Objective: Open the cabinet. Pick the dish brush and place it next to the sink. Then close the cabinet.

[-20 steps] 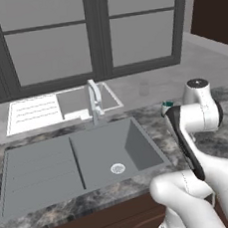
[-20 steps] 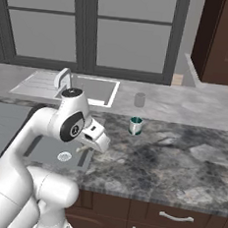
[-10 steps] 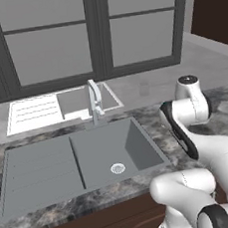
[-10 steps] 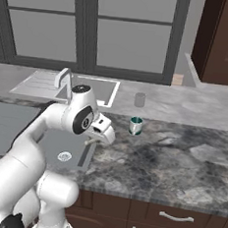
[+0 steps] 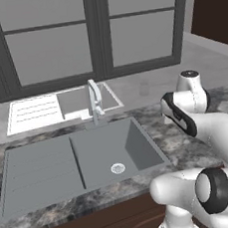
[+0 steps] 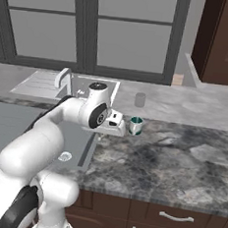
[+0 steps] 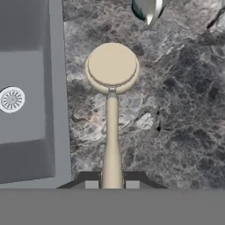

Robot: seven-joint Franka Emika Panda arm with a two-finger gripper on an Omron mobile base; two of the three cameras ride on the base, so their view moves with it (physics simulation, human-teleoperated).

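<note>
So the gripper (image 7: pixel 112 183) is clamped on the dish brush (image 7: pixel 111 88). In the hand view the two dark fingers (image 7: pixel 91 181) sit on either side of the bottom end of the handle, snug against it. The brush here is pale beige, with a round flat head and a slim handle running straight back into the grip.

The brush is over the speckled grey stone counter (image 7: pixel 176 110), just beside the sink (image 7: pixel 30 88). The basin's rim runs right along its left side in that view, with the drain a bit further over. I honestly can't tell if the head is touching the counter or hanging just above it.

There's a small teal cup (image 7: pixel 147 9) just past the brush head. From the right base view that same cup (image 6: pixel 135 126) is right next to the hand (image 6: pixel 115 127), with its grey reflection in the backsplash behind the counter. The brush itself is too hidden by the hand to make out there.

The left base view shows the sink (image 5: pixel 90 153) with its faucet (image 5: pixel 94 100) at the back edge and the arm reaching over the counter on its right.

The dark brown cabinet (image 6: pixel 226 43) is up at the far right, and I can't make out the state of its doors.
</note>
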